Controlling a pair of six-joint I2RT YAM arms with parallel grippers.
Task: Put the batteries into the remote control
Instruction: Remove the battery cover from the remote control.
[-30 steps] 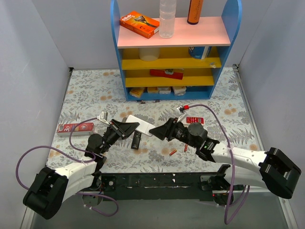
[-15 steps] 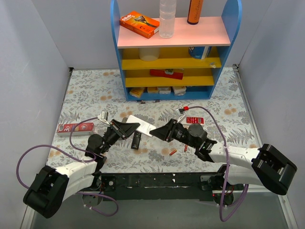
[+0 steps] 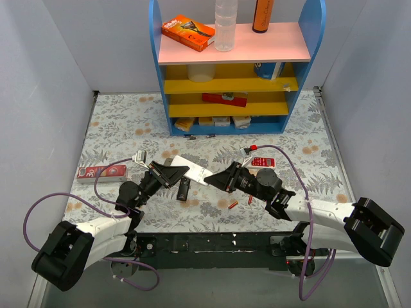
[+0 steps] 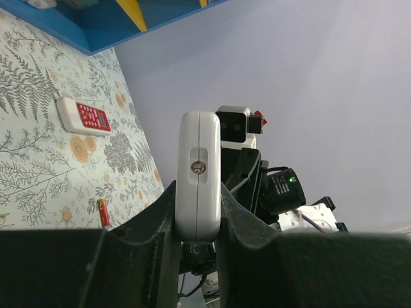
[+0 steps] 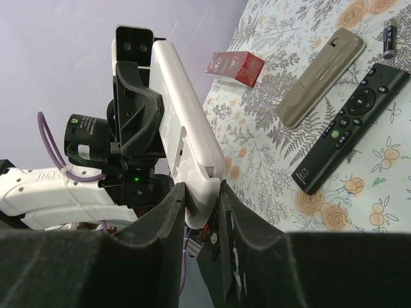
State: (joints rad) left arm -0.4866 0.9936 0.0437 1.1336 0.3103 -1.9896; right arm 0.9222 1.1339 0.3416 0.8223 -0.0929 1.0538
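At the left gripper [image 3: 172, 172]: the fingers were pinched narrowly on one end of the remote control [image 3: 192, 168], which stood on edge between them in the wrist view.
At the right gripper [image 3: 215, 179]: the fingers were closed on the opposite end of the same remote, gripping its broad faces.
Remote control: it was held off the table [image 3: 115, 128], spanning the gap between the two grippers near the front middle.
Batteries: two red-orange batteries [image 3: 234, 205] lay on the table just in front of the right gripper, apart from the remote control.
Black remote [image 3: 183, 188]: it lay flat beneath the held remote.
Red-buttoned white remote [image 3: 262, 162]: it lay just behind the right arm.
Red box [image 3: 101, 172]: it lay to the far left.
Blue shelf [image 3: 231, 125]: it stood at the back.
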